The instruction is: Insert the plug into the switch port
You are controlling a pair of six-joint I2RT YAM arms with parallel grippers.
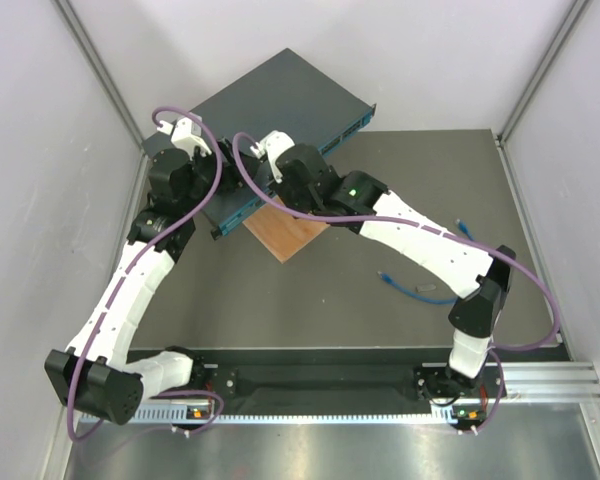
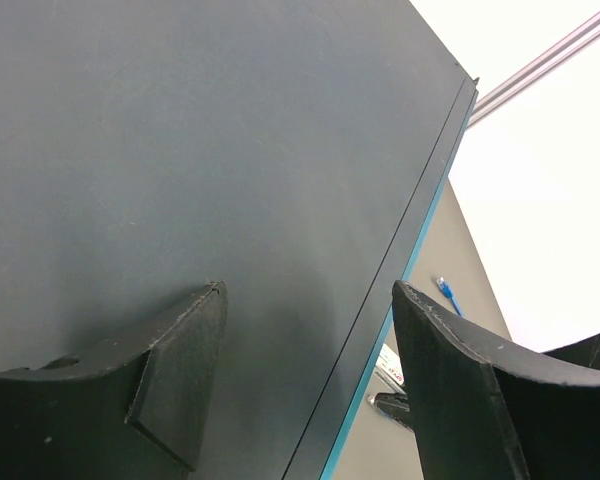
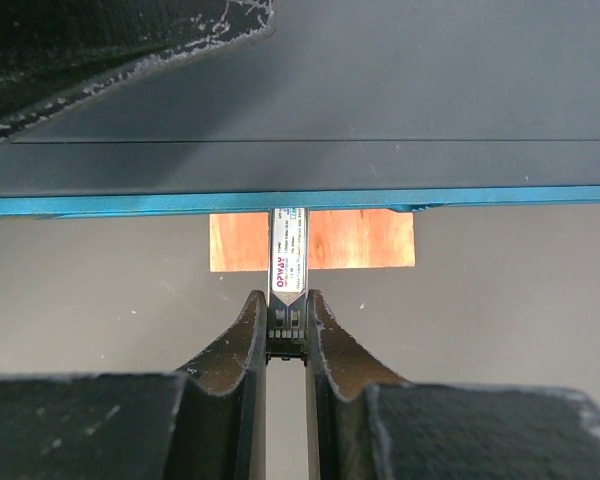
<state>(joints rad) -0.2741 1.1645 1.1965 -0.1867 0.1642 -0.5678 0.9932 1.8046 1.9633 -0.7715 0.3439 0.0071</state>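
I see the switch [image 1: 270,100] dark teal with a bright blue front edge, the wooden square [image 3: 360,240] orange-brown, the module [image 3: 286,262] silver, white-labelled.

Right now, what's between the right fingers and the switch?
A silver labelled piece, pinched by the right fingers, runs up to the switch, over a wooden square, in the right wrist view.

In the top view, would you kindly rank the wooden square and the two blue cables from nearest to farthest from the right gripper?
From the right gripper:
1. wooden square, just beneath it.
2. mid-table blue cable, out toward the right arm's elbow.
3. short blue cable, near the right wall.
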